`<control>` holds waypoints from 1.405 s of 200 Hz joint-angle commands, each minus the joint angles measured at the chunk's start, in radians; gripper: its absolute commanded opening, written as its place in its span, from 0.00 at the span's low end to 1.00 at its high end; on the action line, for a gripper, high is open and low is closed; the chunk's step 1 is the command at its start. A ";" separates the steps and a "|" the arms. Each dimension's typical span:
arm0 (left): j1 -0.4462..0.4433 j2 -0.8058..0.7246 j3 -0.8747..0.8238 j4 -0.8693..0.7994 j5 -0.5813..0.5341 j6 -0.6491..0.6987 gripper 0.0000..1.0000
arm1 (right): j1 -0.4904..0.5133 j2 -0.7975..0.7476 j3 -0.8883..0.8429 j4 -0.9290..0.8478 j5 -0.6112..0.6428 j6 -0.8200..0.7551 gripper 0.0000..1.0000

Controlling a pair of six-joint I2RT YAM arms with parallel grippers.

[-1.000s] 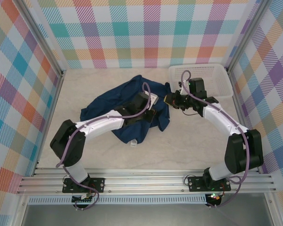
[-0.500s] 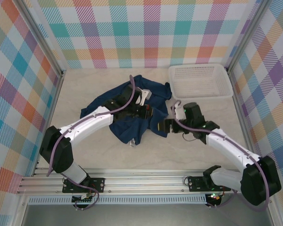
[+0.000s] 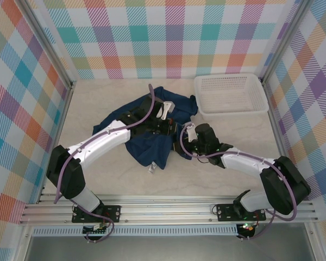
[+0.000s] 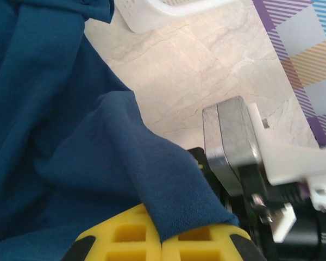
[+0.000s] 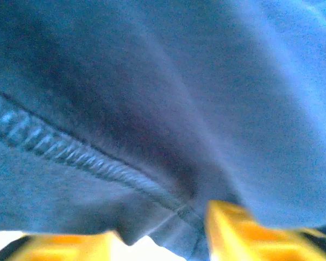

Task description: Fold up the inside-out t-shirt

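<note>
The t-shirt [image 3: 149, 148] lies in a rumpled heap on the bench [image 3: 228, 174], toward the back and middle, its far right corner close beside the white basket [image 3: 233, 111]; nothing is flattened or folded yet, so by my reading the work is at the sorting-out stage. The left tool [image 4: 162, 239] is clenched on a raised fold of the navy cloth, which the left wrist view shows running down into the line where the two yellow pads meet. That pinch seems meant to hold one layer up and apart from the rest, so that the other arm can reach what lies under it. The right tool [image 5: 163, 234] sits just beside it at the heap's right edge, pressed so near the fabric that its own view is blurred; a stitched hem [image 5: 70, 155] crosses in front and dips into the gap between its yellow fingers [image 5: 250, 223]. The fingers stand apart with that hem between them, but whether they have bitten on it I cannot tell. With both tools so near each other on one edge, the likely aim is to seize two points of the same hem and draw them apart to spread the garment. A small white label [image 3: 151, 168] pokes out at the near edge, which fits a shirt lying wrong side out
</note>
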 commanded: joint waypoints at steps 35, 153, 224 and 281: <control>0.062 0.039 0.036 -0.040 -0.190 0.105 0.00 | 0.002 -0.118 0.081 -0.184 0.223 -0.088 0.00; 0.077 0.218 -0.055 0.137 -0.180 0.217 0.45 | -0.087 0.054 0.423 -0.394 0.054 0.102 0.00; 0.083 0.217 -0.048 0.088 -0.243 0.232 0.17 | -0.161 0.009 0.422 -0.461 0.094 0.057 0.00; 0.083 0.052 -0.051 0.085 0.075 0.173 0.00 | -0.197 0.000 0.474 -0.585 0.333 -0.071 0.00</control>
